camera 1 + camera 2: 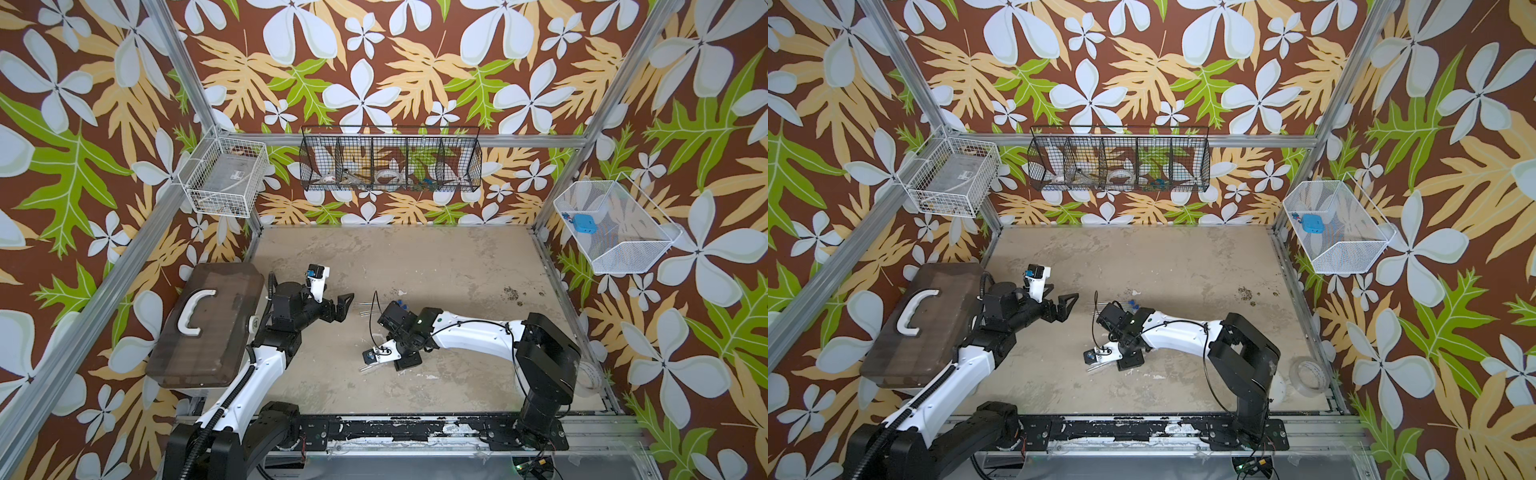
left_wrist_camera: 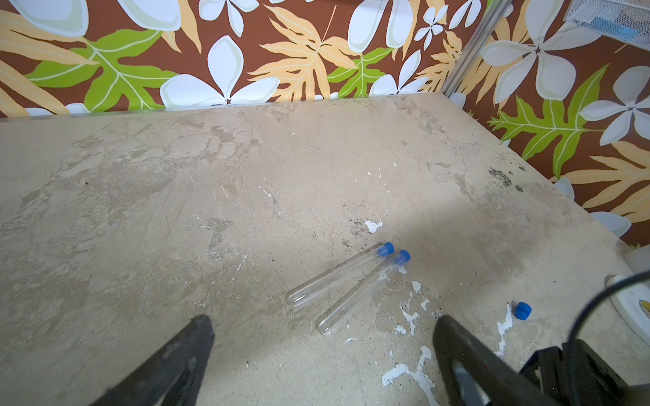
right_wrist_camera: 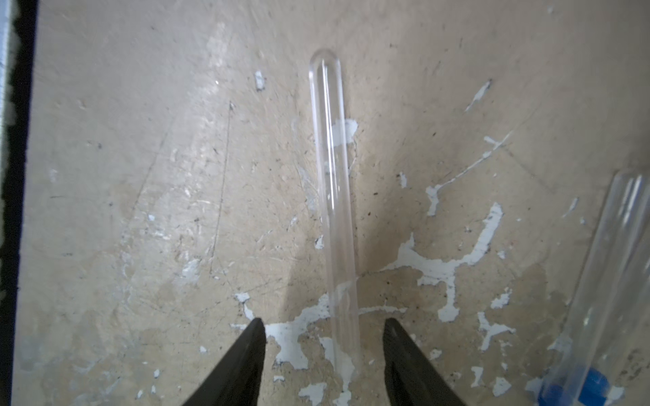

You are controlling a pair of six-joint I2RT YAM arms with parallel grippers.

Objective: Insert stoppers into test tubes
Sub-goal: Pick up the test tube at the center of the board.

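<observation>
Surveying the tabletop [image 1: 415, 257], the work lies at centre frame in both top views. The left gripper [image 1: 345, 306], left of centre, hangs fully released and holds nothing. The right gripper [image 3: 323, 325], just below centre, is spread with one jaw on each side of the unstoppered tube [image 3: 332, 182]. Gaps show on both sides, so nothing is grasped.

Judged step: securing this last tube.

To do it well, the jaws should meet the tube squarely and with light pressure, since a smooth round tube is likely to roll or slip out. The mouth should be left clear for the plug.

The unstoppered tube lies flat. It is thin, straight and clear, with its rounded closed end pointing away from the right gripper. It appears empty, and its mouth is in view.

Two stoppered tubes [image 2: 337, 277] lie side by side at centre frame, almost parallel, each capped with a blue stopper [image 2: 386, 248].

The loose stopper [image 2: 523, 310] is small, bright blue and ribbed. It rests on bare tabletop near that pair but apart from it.
</observation>
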